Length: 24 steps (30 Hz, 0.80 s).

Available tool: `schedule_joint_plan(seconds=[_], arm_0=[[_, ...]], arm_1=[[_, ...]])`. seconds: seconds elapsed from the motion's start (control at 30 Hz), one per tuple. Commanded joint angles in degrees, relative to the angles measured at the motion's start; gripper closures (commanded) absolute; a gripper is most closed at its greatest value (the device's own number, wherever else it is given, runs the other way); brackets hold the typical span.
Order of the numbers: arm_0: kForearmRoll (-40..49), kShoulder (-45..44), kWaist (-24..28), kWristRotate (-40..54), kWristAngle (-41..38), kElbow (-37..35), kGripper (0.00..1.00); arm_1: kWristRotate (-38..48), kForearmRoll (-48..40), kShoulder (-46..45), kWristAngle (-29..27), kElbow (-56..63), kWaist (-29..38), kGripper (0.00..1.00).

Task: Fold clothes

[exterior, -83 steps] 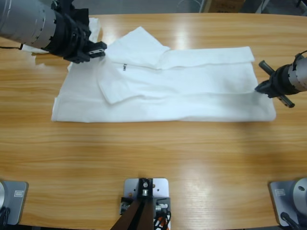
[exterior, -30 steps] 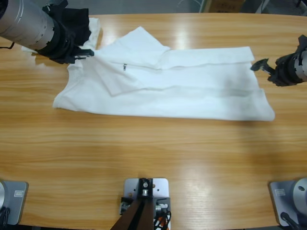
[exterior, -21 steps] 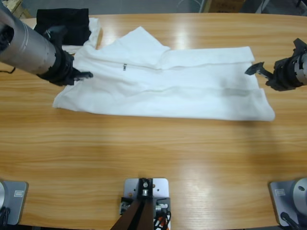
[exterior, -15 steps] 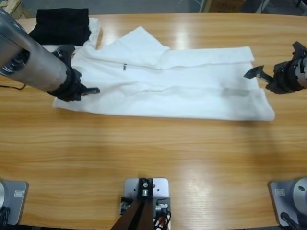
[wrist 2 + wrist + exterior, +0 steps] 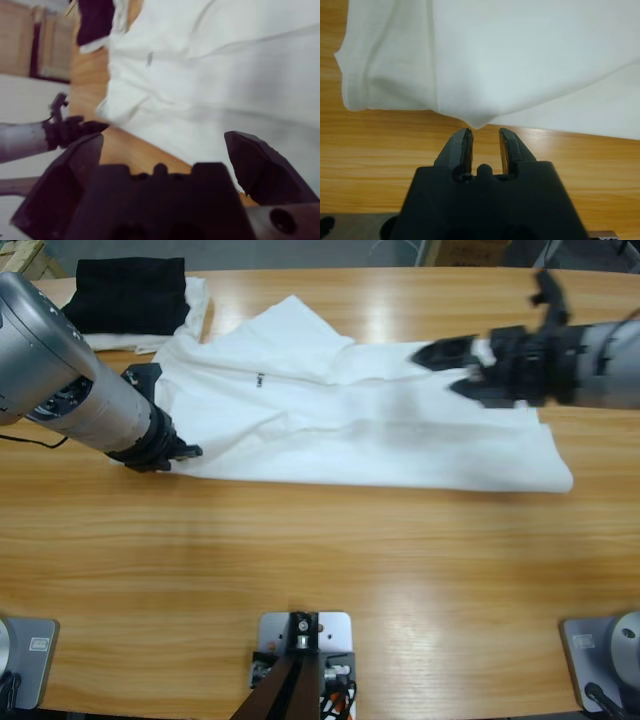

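The clothes, a white T-shirt (image 5: 350, 430), lie spread across the far half of the table, with a small dark mark (image 5: 260, 380) near the collar end. My left gripper (image 5: 185, 452) sits low at the shirt's near-left corner. In the left wrist view its jaws (image 5: 485, 132) stand a narrow gap apart, and the tip of the shirt's edge (image 5: 477, 120) lies just beyond them, not between them. My right gripper (image 5: 435, 373) reaches in from the right and hovers over the shirt's far-right part. Its jaws (image 5: 165, 140) are wide open, with the shirt (image 5: 210, 75) below.
A black folded garment (image 5: 130, 292) lies on a white cloth (image 5: 195, 305) at the table's far-left corner, also seen in the right wrist view (image 5: 97, 17). Bare wooden table (image 5: 330, 550) stretches along the near side. The left arm (image 5: 50, 132) shows in the right wrist view.
My left gripper has come from the shirt's far-left shoulder down to its near-left corner. My right arm has swung from the right edge leftwards over the shirt, jaws open.
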Motion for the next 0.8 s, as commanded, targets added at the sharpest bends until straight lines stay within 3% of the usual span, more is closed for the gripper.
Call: schedule_joint_plan(seconds=[0.03,0.13,0.17,0.2,0.4,0.47,0.8], arm_0=[[0.8,-1.5,-0.2,-0.4,2.5,-1.1,0.754],[1.4,-4.6,1.3,-0.2,4.2,-0.9,0.733],[1.4,-5.4,1.8,-0.2,4.2,-0.9,0.668],[1.5,-6.1,2.3,-0.1,4.2,-0.9,0.533],[2.2,-8.1,2.9,0.5,4.0,1.0,0.470],[2.2,-8.8,2.9,0.2,3.9,2.5,0.336],[2.1,-10.5,4.0,0.7,3.8,6.1,0.328]], arm_1=[[8.7,-15.1,15.4,1.3,1.0,9.1,0.123],[10.2,-19.7,19.2,1.4,1.0,11.3,0.174],[10.5,-20.1,20.3,1.4,1.0,11.6,0.174],[10.9,-20.4,21.3,1.2,0.9,11.8,0.174],[13.3,-22.5,26.9,0.9,-2.6,12.0,0.174],[13.9,-22.6,28.5,1.0,-4.6,12.1,0.174],[16.1,-22.4,32.7,1.6,-10.0,14.3,0.225]])
